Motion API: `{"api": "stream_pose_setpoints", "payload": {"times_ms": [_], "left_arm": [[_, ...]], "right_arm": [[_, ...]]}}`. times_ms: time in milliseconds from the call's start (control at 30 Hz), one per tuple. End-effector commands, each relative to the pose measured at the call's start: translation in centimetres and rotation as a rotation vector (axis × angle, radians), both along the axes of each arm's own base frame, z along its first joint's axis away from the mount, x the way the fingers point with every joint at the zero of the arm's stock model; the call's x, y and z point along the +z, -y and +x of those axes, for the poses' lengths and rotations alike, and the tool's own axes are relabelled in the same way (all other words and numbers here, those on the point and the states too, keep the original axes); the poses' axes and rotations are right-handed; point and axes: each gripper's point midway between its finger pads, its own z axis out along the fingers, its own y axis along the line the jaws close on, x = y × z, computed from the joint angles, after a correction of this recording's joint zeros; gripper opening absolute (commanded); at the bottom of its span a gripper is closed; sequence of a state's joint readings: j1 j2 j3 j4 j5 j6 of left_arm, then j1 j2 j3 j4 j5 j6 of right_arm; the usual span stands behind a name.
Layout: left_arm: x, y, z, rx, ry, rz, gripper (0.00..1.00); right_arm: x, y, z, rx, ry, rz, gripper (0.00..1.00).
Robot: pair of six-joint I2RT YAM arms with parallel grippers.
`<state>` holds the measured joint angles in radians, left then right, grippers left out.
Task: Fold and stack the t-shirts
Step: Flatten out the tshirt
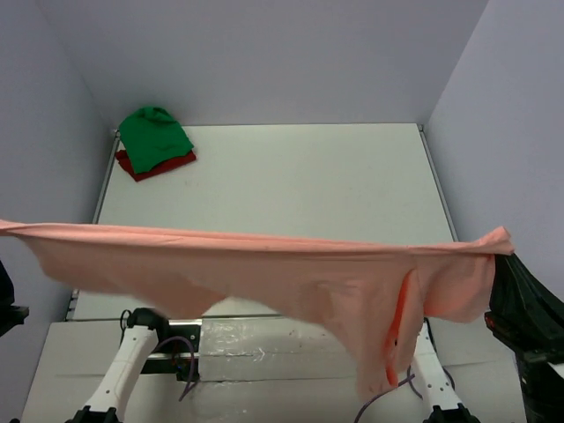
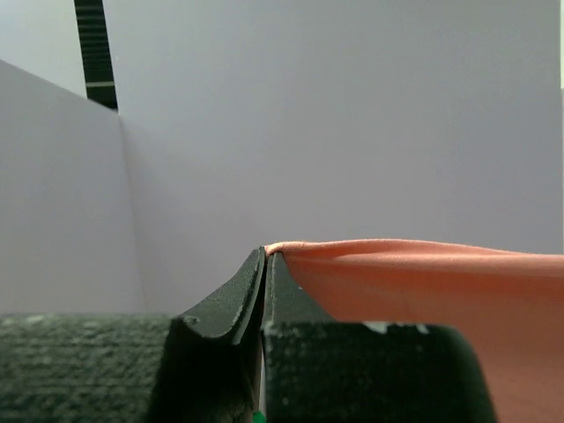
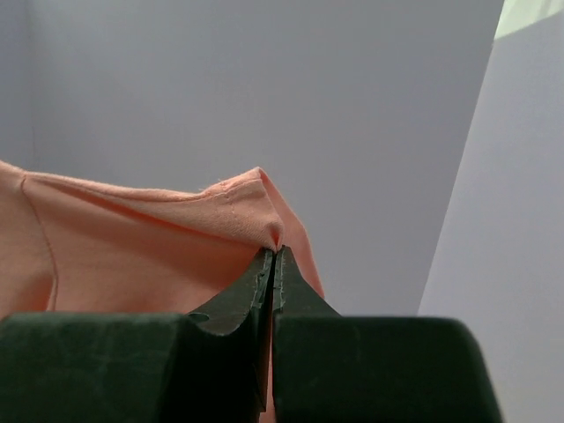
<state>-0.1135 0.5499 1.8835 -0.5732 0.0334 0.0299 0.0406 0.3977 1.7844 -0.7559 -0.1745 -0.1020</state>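
The salmon-pink t-shirt (image 1: pixel 264 269) hangs stretched taut across the near side of the top view, held up in the air by both corners. My left gripper (image 2: pixel 266 253) is shut on its left corner (image 2: pixel 423 282); in the top view this gripper is out of frame at the far left edge. My right gripper (image 3: pixel 274 250) is shut on the shirt's right corner (image 3: pixel 176 247), at the far right in the top view (image 1: pixel 504 247). The bright green t-shirt (image 1: pixel 154 137) lies folded on the dark red t-shirt (image 1: pixel 157 166) at the table's far left corner.
The white table (image 1: pixel 291 176) is enclosed by lavender walls at the back and both sides. The arm bases (image 1: pixel 132 352) stand at the near edge under the hanging shirt.
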Motion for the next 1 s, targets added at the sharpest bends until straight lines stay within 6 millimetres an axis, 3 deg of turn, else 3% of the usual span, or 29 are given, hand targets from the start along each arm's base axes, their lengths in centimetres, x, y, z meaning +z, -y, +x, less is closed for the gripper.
{"api": "stream_pose_setpoints", "payload": {"times_ms": [0,33,100,133,200,267,300,367,433,467,500,533,567,633,667,733,800,833,867,900,933,967], "left_arm": [[-3.0,-1.4,7.1,0.112,-0.182,-0.043,0.05],[-4.3,-1.0,9.1,0.105,-0.228,-0.029,0.05],[-5.1,-0.6,11.7,0.098,-0.259,-0.022,0.04],[-6.6,-0.3,13.9,0.096,-0.304,-0.011,0.04],[-7.3,0.4,17.1,0.077,-0.325,0.005,0.03],[-10.0,1.1,21.6,0.072,-0.397,0.028,0.03],[-10.0,1.4,23.0,0.068,-0.381,0.036,0.03],[-13.0,1.9,27.4,0.068,-0.453,0.062,0.03],[-14.8,2.2,30.6,0.078,-0.463,0.085,0.03],[-16.4,2.4,32.9,0.081,-0.497,0.095,0.03],[-18.4,2.5,34.5,0.085,-0.531,0.109,0.03],[-18.0,2.6,35.7,0.091,-0.494,0.114,0.03],[-20.1,2.8,38.0,0.092,-0.539,0.125,0.03],[-22.5,3.0,40.4,0.097,-0.573,0.142,0.03],[-23.9,3.2,42.4,0.099,-0.583,0.149,0.03],[-26.1,3.4,44.5,0.105,-0.608,0.167,0.03],[-28.9,3.4,47.4,0.121,-0.637,0.188,0.02],[-29.7,3.1,48.3,0.141,-0.643,0.185,0.02],[-31.6,3.1,50.0,0.147,-0.662,0.189,0.02],[-32.1,3.2,50.9,0.151,-0.666,0.194,0.01],[-32.7,3.1,51.6,0.160,-0.672,0.207,0.01],[-34.8,2.9,52.9,0.176,-0.706,0.207,0.01]], "right_arm": [[-2.2,1.6,6.7,-0.115,-0.193,0.017,0.00],[-3.0,1.6,8.3,-0.118,-0.228,0.016,0.00],[-3.0,1.4,10.5,-0.110,-0.232,0.017,0.00],[-4.0,1.4,12.2,-0.109,-0.269,0.017,0.00],[-4.6,1.4,15.4,-0.115,-0.313,0.014,0.00],[-6.3,1.7,19.5,-0.137,-0.385,0.007,0.00],[-6.3,1.8,21.0,-0.143,-0.383,0.008,0.00],[-9.0,2.0,25.6,-0.159,-0.476,-0.001,0.00],[-10.6,2.1,28.9,-0.173,-0.515,-0.010,0.00],[-12.5,2.3,31.7,-0.185,-0.577,-0.026,0.00],[-13.2,2.3,33.4,-0.190,-0.585,-0.024,0.00],[-14.1,2.3,34.8,-0.193,-0.606,-0.030,0.00],[-16.4,2.4,37.4,-0.198,-0.670,-0.046,0.00],[-17.8,2.4,40.0,-0.202,-0.701,-0.052,0.00],[-20.3,2.5,42.4,-0.211,-0.765,-0.068,0.00],[-21.7,3.1,44.8,-0.251,-0.790,-0.077,0.00],[-24.8,3.6,48.4,-0.285,-0.856,-0.098,0.00],[-28.0,4.2,50.4,-0.321,-0.926,-0.110,0.00],[-28.3,4.5,51.5,-0.338,-0.917,-0.103,0.00],[-28.7,4.8,52.5,-0.357,-0.917,-0.105,0.00],[-30.9,5.0,53.8,-0.372,-0.952,-0.115,0.00],[-31.2,5.2,54.6,-0.390,-0.947,-0.107,0.00]]}}
